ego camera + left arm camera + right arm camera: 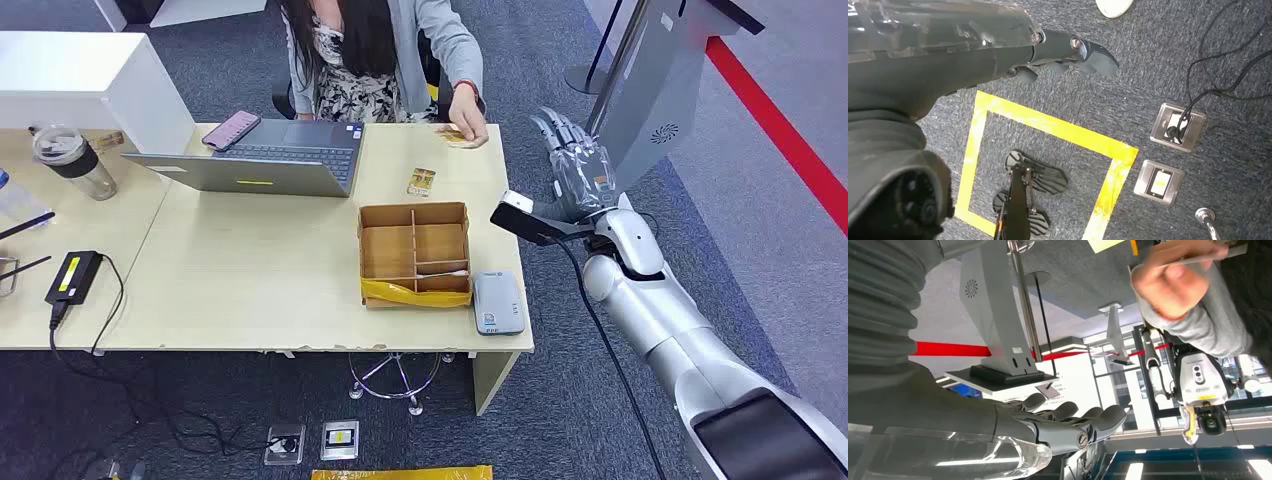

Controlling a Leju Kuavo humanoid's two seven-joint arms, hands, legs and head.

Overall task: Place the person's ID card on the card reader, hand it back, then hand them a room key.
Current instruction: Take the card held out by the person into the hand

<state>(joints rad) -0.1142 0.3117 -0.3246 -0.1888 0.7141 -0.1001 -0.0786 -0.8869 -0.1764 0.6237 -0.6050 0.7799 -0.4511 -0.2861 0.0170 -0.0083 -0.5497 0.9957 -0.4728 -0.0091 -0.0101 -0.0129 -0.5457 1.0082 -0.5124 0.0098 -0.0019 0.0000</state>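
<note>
My right arm (pixel 660 320) reaches up and forward past the counter's (pixel 250 290) right edge, off its surface, forearm rising from the elbow. My right hand (pixel 572 160) is raised beyond that edge, level with the counter's far corner, fingers (pixel 1083 420) stretched out side by side and holding nothing. My left hand (pixel 1063 55) hangs low over the carpet; its fingers look loosely extended and empty, though my own forearm hides much of them.

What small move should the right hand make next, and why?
Probably reach the right hand toward the person's hand, which holds a card at the desk's far edge. The right hand looks empty, fingers extended, and is off to the side beyond the desk.
</note>
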